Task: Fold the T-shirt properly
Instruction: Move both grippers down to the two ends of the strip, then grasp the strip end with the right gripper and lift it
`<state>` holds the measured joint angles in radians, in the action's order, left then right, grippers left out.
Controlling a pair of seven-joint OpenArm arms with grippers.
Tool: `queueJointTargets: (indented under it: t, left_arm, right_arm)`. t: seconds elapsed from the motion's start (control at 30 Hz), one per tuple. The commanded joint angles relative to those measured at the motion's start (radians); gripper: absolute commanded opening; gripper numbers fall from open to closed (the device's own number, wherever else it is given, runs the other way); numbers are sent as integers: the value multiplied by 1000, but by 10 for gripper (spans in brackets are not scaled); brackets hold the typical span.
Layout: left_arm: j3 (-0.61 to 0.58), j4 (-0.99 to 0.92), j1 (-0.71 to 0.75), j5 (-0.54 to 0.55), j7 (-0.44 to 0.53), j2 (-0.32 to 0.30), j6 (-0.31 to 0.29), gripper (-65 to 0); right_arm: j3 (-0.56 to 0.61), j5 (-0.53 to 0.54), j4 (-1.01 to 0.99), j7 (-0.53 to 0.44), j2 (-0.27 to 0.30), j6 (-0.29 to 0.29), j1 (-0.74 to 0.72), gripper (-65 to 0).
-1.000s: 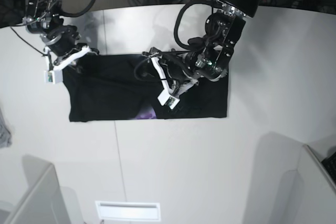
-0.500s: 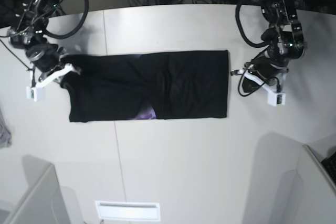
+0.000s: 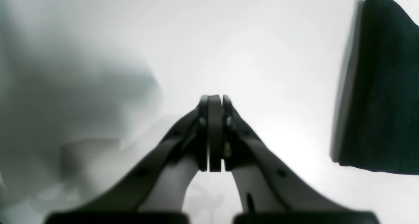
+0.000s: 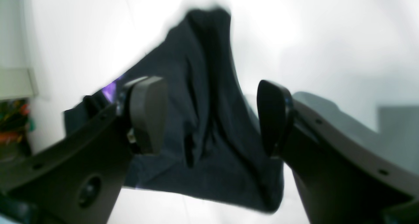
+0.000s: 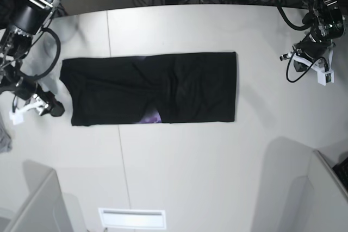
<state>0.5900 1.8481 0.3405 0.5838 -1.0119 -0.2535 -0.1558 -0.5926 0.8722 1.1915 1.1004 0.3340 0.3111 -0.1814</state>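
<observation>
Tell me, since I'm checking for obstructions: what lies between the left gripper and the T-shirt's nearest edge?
Only bare white table lies between the left gripper and the T-shirt; the base view shows that stretch.

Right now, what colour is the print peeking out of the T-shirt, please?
Purple, on the black T-shirt; clearest in the base view.

black t-shirt (image 5: 163, 88), purple print patch at lower edge; white table (image 5: 190, 161); grey scrap (image 5: 4, 137), perhaps cloth.

Both arms are now withdrawn off the T-shirt (image 5: 152, 88): right hand (image 5: 41, 108) released and open, left hand (image 5: 311, 63) closed, empty.
</observation>
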Motion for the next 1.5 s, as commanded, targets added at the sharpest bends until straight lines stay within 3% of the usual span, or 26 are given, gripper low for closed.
queueJointTargets:
  t: [0.0, 0.13, 0.3, 0.5, 0.63, 0.9, 0.97, 1.13, 1.23, 1.4, 1.47]
  left_arm:
    - [5, 15, -1, 11, 18, -13, -1, -650]
    - [5, 15, -1, 11, 18, -11, -1, -650]
    - [-2, 15, -8, 11, 18, -8, -1, -650]
    - [-6, 8, -11, 11, 18, -7, -1, -650]
    - [-109, -44, -44, 11, 18, -11, -1, -650]
    - [-276, -121, -117, 6, 20, -7, 5, -650]
    - [-319, -164, -146, -26, 20, -7, 5, -650]
    - [-457, -235, -203, -184, 20, 15, 5, -650]
    - [-491, -235, -217, -242, 20, 43, 3, -650]
    - [-494, -242, -243, -252, 20, 66, 0, -650]
    - [-519, -244, -266, -258, 20, 69, 0, -650]
  right_arm:
    - [0, 8, -38, -1, 24, 36, -23, -252]
    - [132, 6, -144, -26, 72, 119, -42, -252]
    - [280, 11, -152, -122, 81, 128, -11, -252]
    - [294, 9, -144, -122, 43, 141, 15, -258]
    - [313, 6, -143, -87, 29, 141, 26, -260]
    - [366, 6, -152, -122, 23, 136, 29, -272]
    - [369, 6, -152, -150, 23, 135, 29, -338]
    - [368, 5, -152, -164, 23, 135, 29, -644]
    - [360, 5, -143, -164, 23, 135, 26, -650]
    - [368, 5, -37, -164, 23, 130, 27, -650]
    - [369, 5, 32, -156, 21, 76, 32, -650]
